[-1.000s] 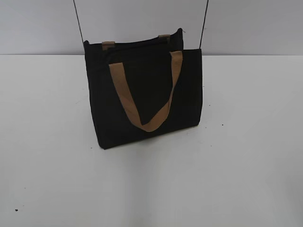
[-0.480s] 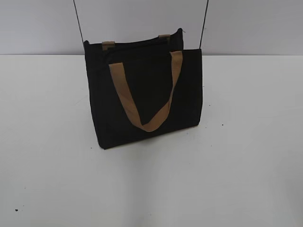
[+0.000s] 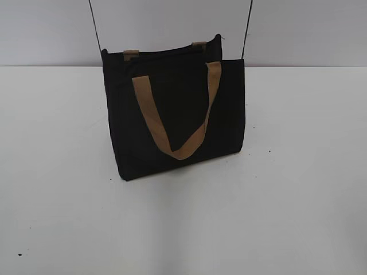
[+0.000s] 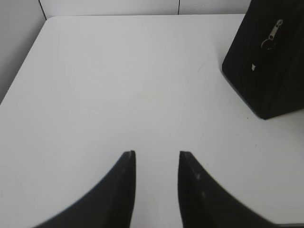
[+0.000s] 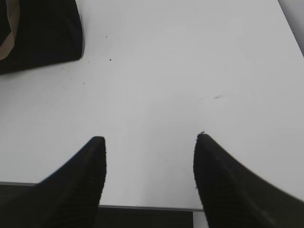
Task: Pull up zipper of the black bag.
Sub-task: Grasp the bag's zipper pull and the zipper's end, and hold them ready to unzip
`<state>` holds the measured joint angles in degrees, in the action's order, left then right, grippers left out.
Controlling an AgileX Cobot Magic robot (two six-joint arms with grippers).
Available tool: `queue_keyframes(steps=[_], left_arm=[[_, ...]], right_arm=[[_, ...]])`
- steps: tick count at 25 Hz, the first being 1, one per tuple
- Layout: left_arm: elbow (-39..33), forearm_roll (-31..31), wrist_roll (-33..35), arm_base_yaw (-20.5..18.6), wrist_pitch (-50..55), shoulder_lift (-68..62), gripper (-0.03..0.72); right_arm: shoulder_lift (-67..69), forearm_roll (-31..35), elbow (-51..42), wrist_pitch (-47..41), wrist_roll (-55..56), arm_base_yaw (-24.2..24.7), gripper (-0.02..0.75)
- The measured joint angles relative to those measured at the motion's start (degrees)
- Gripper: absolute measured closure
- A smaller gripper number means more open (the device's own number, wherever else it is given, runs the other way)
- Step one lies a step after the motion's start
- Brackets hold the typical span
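White counter (image 3: 298, 172) runs back to a pale grey wall; the counter's far edge meets the wall just behind the bag's top. Surface bare apart from a few dark specks near the front left corner of the exterior view.

Black bag (image 3: 175, 114) stands upright on the counter, slightly left of centre and toward the back. Near tan handle (image 3: 178, 123) hangs down the front face in a U; the tops of the far handle show as two tan tabs at the back rim. Thin black shoulder strap (image 3: 94, 26) rises from both upper corners and leaves the top of the picture. Wide open counter lies in front of the bag and to both sides.

Left wrist view: left gripper (image 4: 156, 159) well above bare counter, fingers (image 4: 123, 185) apart with a narrow gap, holding nothing. Bag's end panel sits at the upper right, well apart from the fingertips. Silvery zipper (image 4: 274, 31) pull hangs on that end panel near the top, with a small ring just below it. Counter's left edge and back edge both visible; back corner at upper left.

Right wrist view: right gripper (image 5: 151, 142) fingers (image 5: 223, 180) spread wide, nothing between them, just inside the counter's near edge. Bag's lower corner with a bit of tan handle shows at upper left, well apart. Counter's right edge cuts the upper right corner.
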<state>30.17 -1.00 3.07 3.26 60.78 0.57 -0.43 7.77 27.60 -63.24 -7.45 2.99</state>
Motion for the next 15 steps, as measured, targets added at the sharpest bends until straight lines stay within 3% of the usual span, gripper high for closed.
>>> queue_keyframes(steps=[3, 9, 15], left_arm=[[0.9, 0.0, 0.0, 0.0, -2.3, 0.0, 0.410], [3.7, -0.2, 0.0, 0.0, -14.6, -6.9, 0.171], [3.7, -0.4, 0.0, 0.0, -28.9, -18.3, 0.138]], right_arm=[[0.0, 0.0, 0.0, 0.0, 0.0, 0.0, 0.288], [0.0, 0.0, 0.0, 0.0, 0.0, 0.0, 0.288], [0.0, 0.0, 0.0, 0.0, 0.0, 0.0, 0.288]])
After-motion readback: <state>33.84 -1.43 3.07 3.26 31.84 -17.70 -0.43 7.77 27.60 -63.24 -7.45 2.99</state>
